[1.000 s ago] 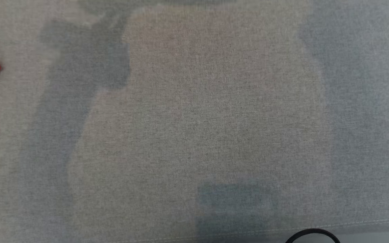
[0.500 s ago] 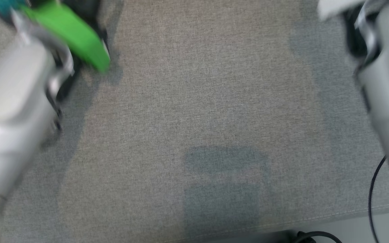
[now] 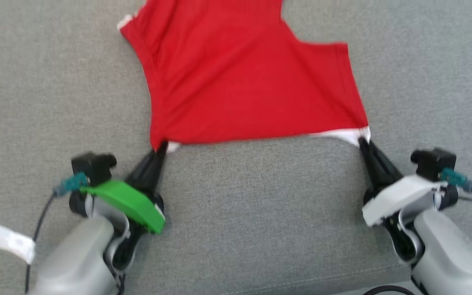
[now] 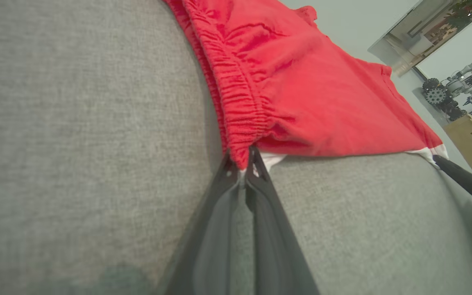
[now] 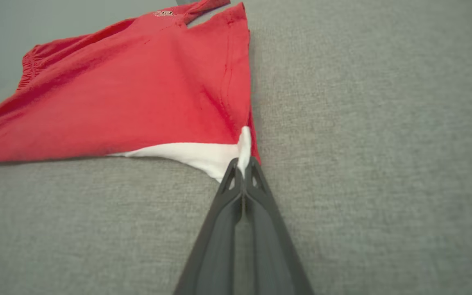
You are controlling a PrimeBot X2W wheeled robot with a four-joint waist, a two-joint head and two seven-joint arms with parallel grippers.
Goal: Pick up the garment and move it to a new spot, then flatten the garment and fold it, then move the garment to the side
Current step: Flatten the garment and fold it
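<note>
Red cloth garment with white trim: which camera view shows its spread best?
Head view: the red cloth garment lies spread on the grey fabric surface, near corners pinched by left gripper and right gripper. Wrist views show the pinched corners close up, obliquely.

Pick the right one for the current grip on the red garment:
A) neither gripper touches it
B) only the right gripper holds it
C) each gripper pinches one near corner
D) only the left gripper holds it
C: the left gripper is shut on the near-left corner of the red garment, and the right gripper is shut on its near-right corner, where white fabric shows.
</note>
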